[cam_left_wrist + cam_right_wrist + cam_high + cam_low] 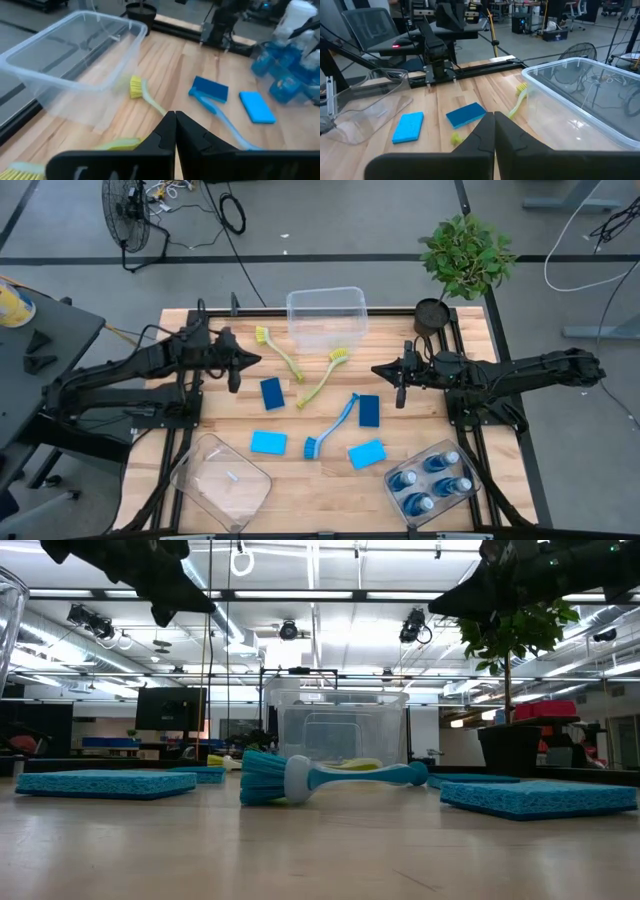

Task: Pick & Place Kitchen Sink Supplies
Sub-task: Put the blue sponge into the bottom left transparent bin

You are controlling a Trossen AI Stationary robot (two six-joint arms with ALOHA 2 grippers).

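Observation:
Both grippers hang above the table, shut and holding nothing: my left gripper [257,361] [175,120] at the left, my right gripper [377,368] [494,121] at the right. Between them lie two yellow-green dish brushes [280,352] [322,377]. Nearer the front edge lie a blue brush [332,425], two dark blue sponges [272,393] [369,410] and two light blue sponges [268,442] [366,453], all flat on the wood. Several blue soap bottles [432,480] stand in a clear bin [470,472] at the near right.
An empty clear bin [326,315] stands at the far middle of the table. Another clear bin [222,480] lies tilted at the near left. A green potted plant [465,255] stands at the far right corner. Bare wood shows under both grippers.

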